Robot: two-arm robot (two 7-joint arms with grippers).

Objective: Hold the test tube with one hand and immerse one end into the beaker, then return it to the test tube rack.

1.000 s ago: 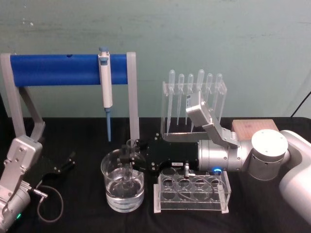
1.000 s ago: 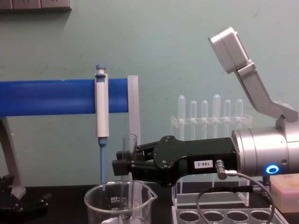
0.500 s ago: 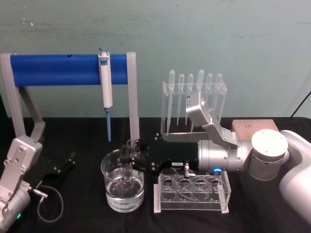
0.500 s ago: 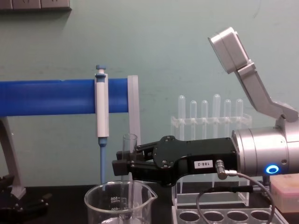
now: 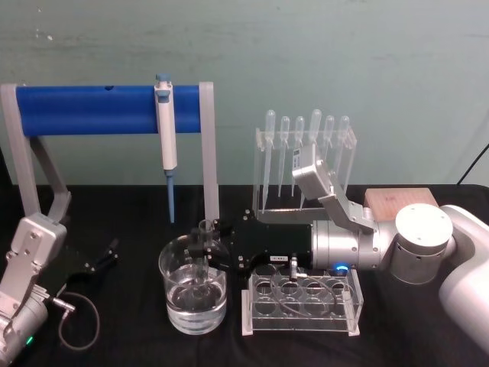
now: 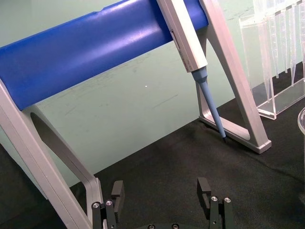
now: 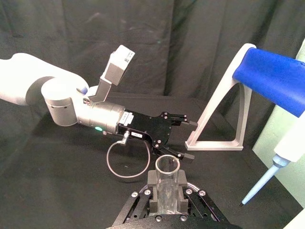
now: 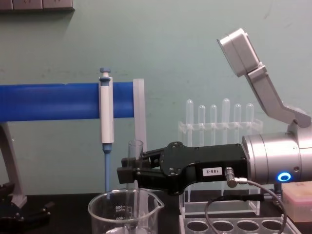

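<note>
- Right hand (image 5: 205,249) grips the test tube (image 8: 135,148) upright, its lower end in the beaker (image 5: 195,304) beneath.
- Best to lift straight up, clear of the glass.
- Left hand (image 5: 102,258) lies open, well apart.

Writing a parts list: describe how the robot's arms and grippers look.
Both arms: white rounded links, silver cylindrical wrists, angled grey camera mounts. The right gripper is black, two-fingered, with a white label, a looping grey cable and a blue ring light. The left gripper matches, with a green light.
</note>
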